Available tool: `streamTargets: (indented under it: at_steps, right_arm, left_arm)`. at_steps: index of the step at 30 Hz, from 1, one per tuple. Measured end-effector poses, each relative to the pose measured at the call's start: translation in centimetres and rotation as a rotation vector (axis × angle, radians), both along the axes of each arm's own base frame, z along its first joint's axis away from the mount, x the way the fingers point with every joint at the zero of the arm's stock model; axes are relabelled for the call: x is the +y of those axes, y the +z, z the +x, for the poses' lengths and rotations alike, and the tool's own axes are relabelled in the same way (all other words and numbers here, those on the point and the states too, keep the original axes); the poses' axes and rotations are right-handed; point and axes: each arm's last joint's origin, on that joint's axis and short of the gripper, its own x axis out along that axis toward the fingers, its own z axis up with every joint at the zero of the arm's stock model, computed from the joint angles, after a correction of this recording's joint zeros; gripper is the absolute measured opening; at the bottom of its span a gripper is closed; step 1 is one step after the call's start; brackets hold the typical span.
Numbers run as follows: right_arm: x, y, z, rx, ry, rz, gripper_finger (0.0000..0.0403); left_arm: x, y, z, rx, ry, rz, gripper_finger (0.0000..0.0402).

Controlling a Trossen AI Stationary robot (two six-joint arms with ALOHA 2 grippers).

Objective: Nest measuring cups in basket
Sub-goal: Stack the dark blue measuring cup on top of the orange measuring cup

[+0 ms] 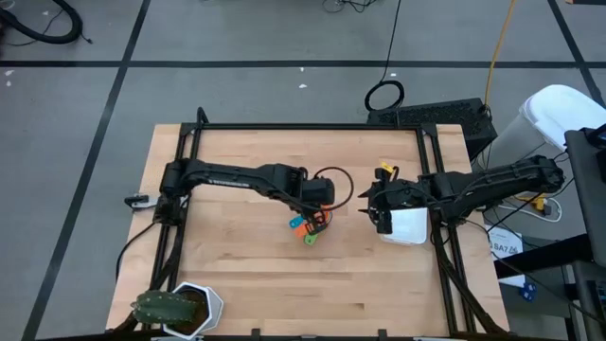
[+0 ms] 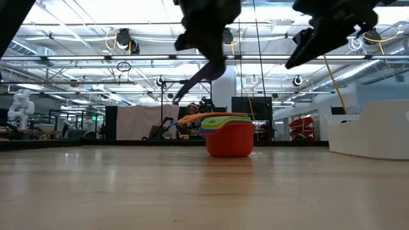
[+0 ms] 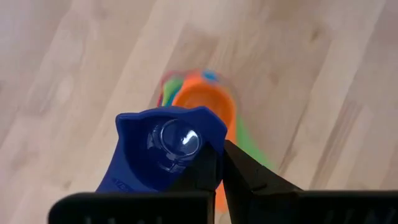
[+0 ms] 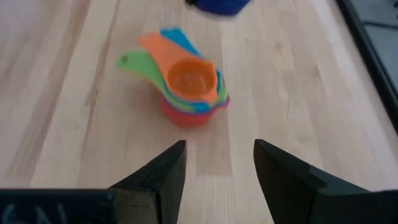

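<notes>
While the right gripper point(image 4: 214, 165) waits with jaws spread beside the basket point(image 1: 409, 227), the left gripper point(image 3: 217, 171) pinches a dark blue cup point(image 3: 163, 149) directly above the nested stack point(image 4: 186, 84).

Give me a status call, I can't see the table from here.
Left end effector shut on dark blue cup, above nested stack. Right end effector open, empty, by basket. Nothing in the way.
</notes>
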Motion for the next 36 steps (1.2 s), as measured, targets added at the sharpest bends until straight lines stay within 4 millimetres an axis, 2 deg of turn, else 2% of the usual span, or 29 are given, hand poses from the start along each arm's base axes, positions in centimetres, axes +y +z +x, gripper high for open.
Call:
streamTargets:
  at_steps: [3, 11, 21, 26, 31, 36]
  right_arm:
    - [-0.1, 0.4, -0.9, -0.002, -0.006, 0.007, 0.0178]
    - [-0.5, 2.3, -3.9, -0.089, -0.023, 0.023, 0.0178]
    - [-1.3, 3.6, -7.2, -0.164, -0.133, -0.046, 0.0178]
    - [-1.4, 3.9, -7.8, -0.196, -0.154, -0.035, 0.0178]
    - [-1.4, 3.9, -7.9, -0.201, -0.152, -0.032, 0.0178]
    - [-1.4, 3.9, -7.9, -0.198, -0.151, -0.032, 0.0178]
  left_arm:
    - [0.1, 0.5, 0.1, -0.033, 0.013, 0.01, 0.0009]
    - [-0.4, 0.4, 0.2, -0.034, 0.04, -0.003, 0.0009]
    - [-1.6, 0.4, 0.1, -0.037, 0.064, -0.029, 0.0008]
    - [-1.6, -0.3, 0.3, -0.016, 0.094, -0.038, 0.0008]
    - [-1.8, -2.6, 1.2, 0.044, 0.1, -0.051, 0.0009]
    - [-1.6, -3.4, 1.7, 0.05, 0.112, -0.054, 0.0011]
